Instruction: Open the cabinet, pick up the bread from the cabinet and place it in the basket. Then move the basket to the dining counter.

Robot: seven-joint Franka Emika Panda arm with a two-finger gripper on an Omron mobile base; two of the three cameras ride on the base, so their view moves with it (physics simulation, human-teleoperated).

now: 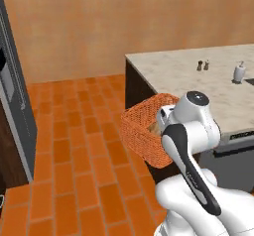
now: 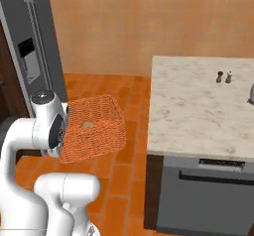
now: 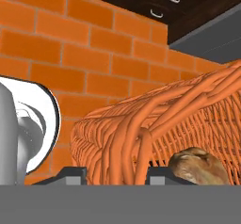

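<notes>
Your fingers [image 3: 117, 171] are pinched on the near wall of the basket [image 2: 94, 126], one dark tip on each side of the wicker rim, and the basket hangs in the air above the orange tiled floor [image 1: 74, 146], clear of any counter. You can see the bread [image 3: 197, 167] lying inside it, against the weave near the held wall. The dining counter [image 2: 198, 106] stands just beside the basket, off to its right, with two small shakers [image 2: 223, 77] on its pale top
</notes>
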